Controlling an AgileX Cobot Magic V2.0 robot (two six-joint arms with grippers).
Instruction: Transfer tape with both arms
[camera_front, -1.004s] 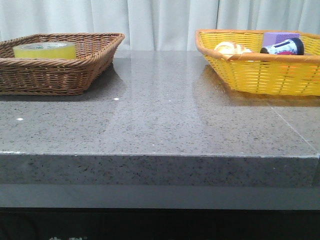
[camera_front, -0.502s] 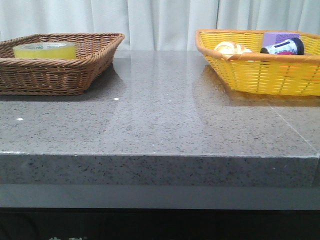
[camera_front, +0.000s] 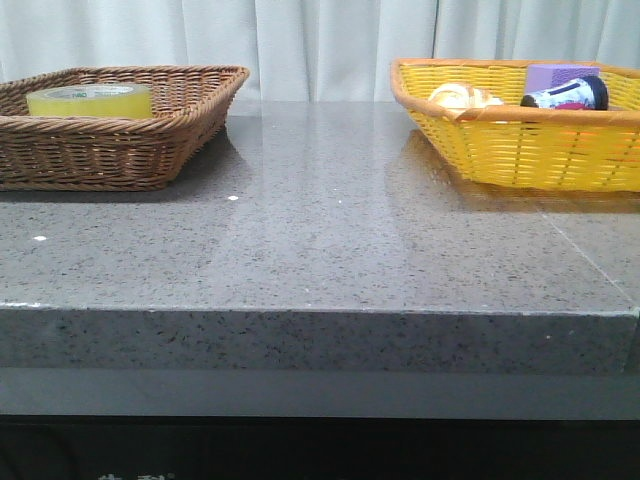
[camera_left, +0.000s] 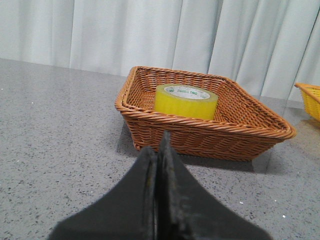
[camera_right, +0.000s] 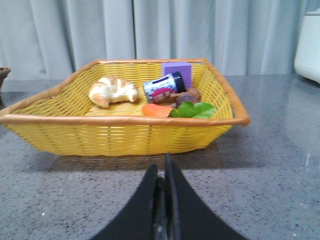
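Note:
The tape (camera_front: 90, 100), a yellow roll with a white core and green lettering, lies flat in the brown wicker basket (camera_front: 150, 140) at the table's far left. It also shows in the left wrist view (camera_left: 185, 101), inside that basket (camera_left: 200, 135). My left gripper (camera_left: 159, 150) is shut and empty, above the table short of the basket. My right gripper (camera_right: 163, 167) is shut and empty, short of the yellow basket (camera_right: 125, 132). Neither arm shows in the front view.
The yellow basket (camera_front: 520, 145) at the far right holds a croissant (camera_right: 113, 91), a black-capped tube (camera_right: 163, 86), a purple block (camera_right: 177, 71), and orange, brown and green items. A white object (camera_right: 307, 42) stands beyond it. Curtains hang behind the grey stone table (camera_front: 320, 250).

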